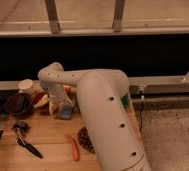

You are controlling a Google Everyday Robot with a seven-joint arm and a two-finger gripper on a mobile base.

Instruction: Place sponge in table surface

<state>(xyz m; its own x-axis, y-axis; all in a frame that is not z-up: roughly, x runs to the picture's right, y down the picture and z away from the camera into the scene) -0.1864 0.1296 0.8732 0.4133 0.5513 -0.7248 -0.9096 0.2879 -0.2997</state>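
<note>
My white arm (103,115) reaches from the lower right across the wooden table (48,135) to its back left. The gripper (55,104) hangs down among a cluster of items there. A blue block that looks like the sponge (54,110) sits right at the gripper's tip, just above or on the table. I cannot tell whether it is held. Orange items (41,100) lie just left of it.
A dark bowl (18,105) and a paper cup (25,86) stand at the back left. A black-handled utensil (26,141), a red pepper-like item (74,148) and a dark knobbly cluster (84,140) lie in front. The table's right edge meets grey floor (168,135).
</note>
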